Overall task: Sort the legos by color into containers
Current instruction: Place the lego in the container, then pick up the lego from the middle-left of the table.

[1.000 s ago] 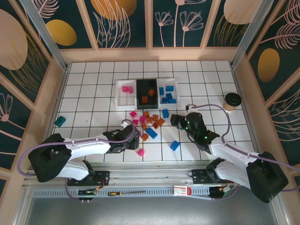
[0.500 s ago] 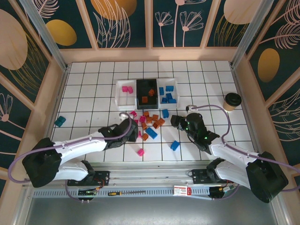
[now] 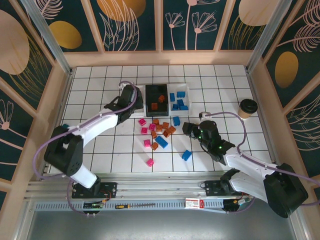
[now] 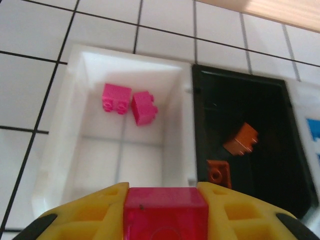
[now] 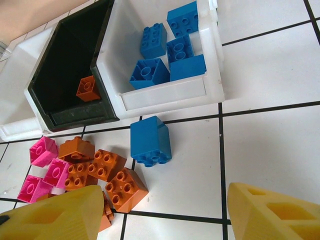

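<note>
My left gripper (image 3: pixel 131 97) hangs over the left white tray (image 3: pixel 131 112), shut on a hot pink brick (image 4: pixel 166 210). Two pink bricks (image 4: pixel 116 97) lie in that tray (image 4: pixel 70 125). Beside it, the black tray (image 4: pixel 265 125) holds two orange-brown bricks (image 4: pixel 241 140). Several blue bricks (image 5: pixel 167 50) fill the right white tray (image 5: pixel 165 92). My right gripper (image 5: pixel 167 215) is open and holds nothing, just short of a lone blue brick (image 5: pixel 150 140) on the tiles. A loose pile of orange and pink bricks (image 3: pixel 157 131) lies in front of the trays.
A tan paper cup (image 3: pixel 247 107) stands at the right. Stray bricks lie nearer the front: a blue one (image 3: pixel 186 155) and a pink one (image 3: pixel 150 162). A teal block (image 3: pixel 63 126) peeks out beside the left arm's elbow. Wooden walls surround the tiled floor.
My left arm has swung from the front of the pile up to the left white tray, carrying the pink brick. The right arm has not moved.
</note>
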